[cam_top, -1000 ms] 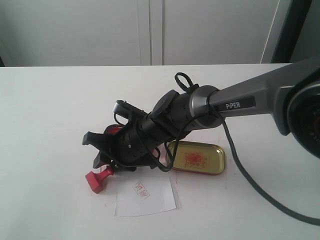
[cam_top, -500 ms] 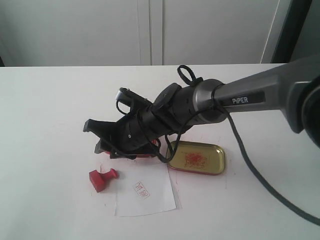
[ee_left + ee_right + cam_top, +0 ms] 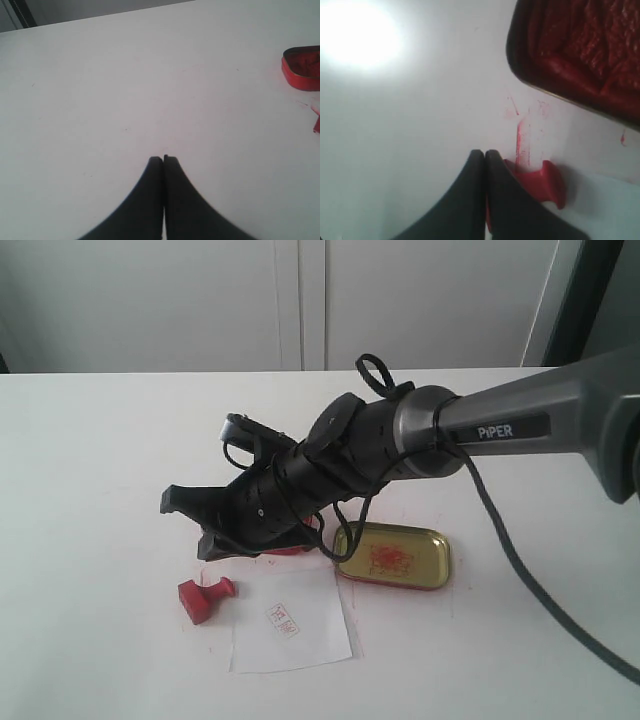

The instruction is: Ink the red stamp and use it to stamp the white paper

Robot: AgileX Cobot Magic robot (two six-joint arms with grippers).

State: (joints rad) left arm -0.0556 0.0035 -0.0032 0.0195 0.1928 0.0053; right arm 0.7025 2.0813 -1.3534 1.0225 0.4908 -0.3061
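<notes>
**Location.** The red stamp (image 3: pixel 205 598) lies on its side on the table (image 3: pixel 100 440), with its knob pointing toward the white paper (image 3: pixel 290 630). It sits just beside the sheet's left edge and nothing holds it. The paper carries one small red imprint (image 3: pixel 283 618), so we judge the stamping step complete.

**Handling.** We expect the stamp to be light, rigid plastic: it will not deform, but it can pivot or slip between smooth fingers. Take hold across the round knob. We advise against gripping the square base, whose face is probably wet with ink. Because the stamp is tipped over, it must be turned upright before any further pressing. The paper is thin and unanchored, and it may slide or lift with a sticky stamp.

**Surroundings.** The red ink tin (image 3: pixel 580 60) sits beyond the stamp, and the gold lid (image 3: pixel 420 540) lies to the right of the paper.

**Grippers.** The right gripper (image 3: pixel 484 155) hangs above the stamp, fingers pressed together and empty. The left gripper (image 3: pixel 163 160) is likewise closed on nothing, over bare tabletop well apart from the work.
</notes>
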